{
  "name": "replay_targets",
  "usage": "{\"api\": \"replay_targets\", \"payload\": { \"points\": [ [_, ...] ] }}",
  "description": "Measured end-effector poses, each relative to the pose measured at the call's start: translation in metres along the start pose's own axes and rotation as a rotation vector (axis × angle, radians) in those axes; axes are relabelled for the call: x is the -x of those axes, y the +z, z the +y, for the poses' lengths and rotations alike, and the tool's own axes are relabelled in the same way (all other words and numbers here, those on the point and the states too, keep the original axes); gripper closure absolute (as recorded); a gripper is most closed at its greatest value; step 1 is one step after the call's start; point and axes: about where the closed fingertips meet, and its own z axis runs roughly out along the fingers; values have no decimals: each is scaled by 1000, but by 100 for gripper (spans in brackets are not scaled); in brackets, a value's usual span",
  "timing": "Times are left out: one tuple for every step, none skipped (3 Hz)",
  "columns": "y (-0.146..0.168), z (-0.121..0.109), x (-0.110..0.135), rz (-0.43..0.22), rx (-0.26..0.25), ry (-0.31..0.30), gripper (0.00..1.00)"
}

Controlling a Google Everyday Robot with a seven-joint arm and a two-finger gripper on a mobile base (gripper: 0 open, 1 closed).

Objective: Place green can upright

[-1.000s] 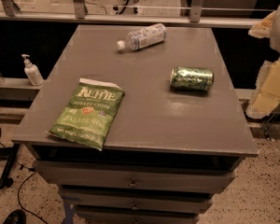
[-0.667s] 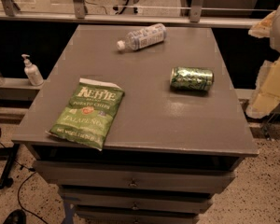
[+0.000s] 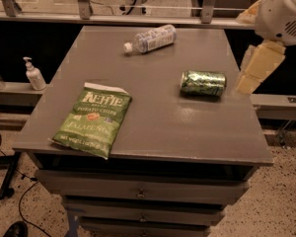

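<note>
The green can (image 3: 203, 83) lies on its side on the right part of the grey table (image 3: 153, 132), its long axis running left to right. It is shiny green with pale mottled markings. My gripper (image 3: 257, 67) shows as pale cream parts at the table's right edge, just right of the can and well above the tabletop, apart from the can. A white rounded arm part (image 3: 286, 11) sits above it at the top right.
A green jalapeño chip bag (image 3: 92, 118) lies flat at the front left. A clear plastic water bottle (image 3: 150, 38) lies on its side at the back. A white pump bottle (image 3: 34, 74) stands on a ledge to the left. Drawers (image 3: 140, 191) sit below the tabletop.
The arm has come further in from the right edge toward the can. The can, bag and bottle have not moved.
</note>
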Motion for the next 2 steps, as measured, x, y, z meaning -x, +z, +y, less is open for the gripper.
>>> {"api": "replay_targets", "payload": {
  "points": [
    [34,-15,20,-31,34,-19,0],
    [72,-16,33,-32,65,-40,0]
  ]
}}
